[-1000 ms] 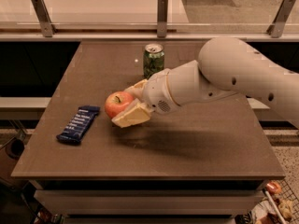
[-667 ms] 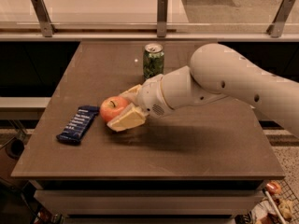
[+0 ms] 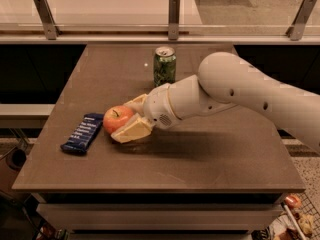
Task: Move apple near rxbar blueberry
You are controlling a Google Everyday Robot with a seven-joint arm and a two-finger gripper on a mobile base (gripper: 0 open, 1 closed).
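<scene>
Tabletop (image 3: 225, 154) of brown wood fills most of the view, with a railing behind its far edge. Across it from the right reaches the robot's thick white arm (image 3: 250, 89), sloping down toward the left half of the surface. At its end the gripper (image 3: 131, 118) sits low over the table, its two pale fingers (image 3: 131, 131) opening around the apple, one behind it and one in front. The rxbar blueberry (image 3: 82, 132) lies flat near the left edge, its long side running slightly diagonally. A green soda can (image 3: 164, 66) stands upright toward the far edge, well apart from both. The apple (image 3: 116, 118), red-orange with its stem up, is just to the right of the bar, not touching it; whether it rests on the wood cannot be told.
</scene>
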